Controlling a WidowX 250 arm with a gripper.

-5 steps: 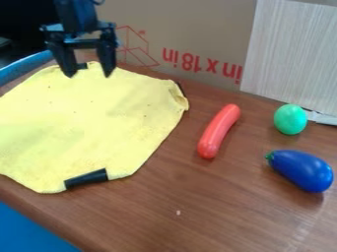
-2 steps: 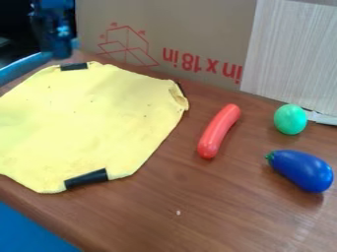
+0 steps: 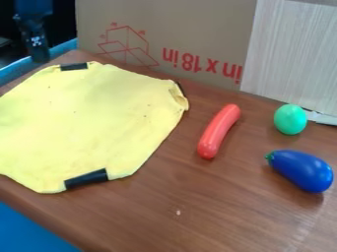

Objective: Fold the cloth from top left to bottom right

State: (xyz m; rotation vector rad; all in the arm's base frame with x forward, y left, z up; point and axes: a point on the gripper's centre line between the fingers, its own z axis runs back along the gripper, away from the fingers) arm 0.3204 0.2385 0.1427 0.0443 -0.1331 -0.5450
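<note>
Whether the jaws are parted or together, I cannot tell; the gripper point(image 3: 39, 51) seems to be turned side-on. It has moved left from above the cloth's far edge and points down at the upper left, beyond the cloth. The yellow cloth point(image 3: 85, 123) has not shifted: it lies spread, unfolded, on the table's point(image 3: 230, 211) left side.

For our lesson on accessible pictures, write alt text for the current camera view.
Yellow cloth spread on a brown table, black robot arm at upper left; right of the cloth, a red toy sausage, green egg and blue eggplant.
</note>
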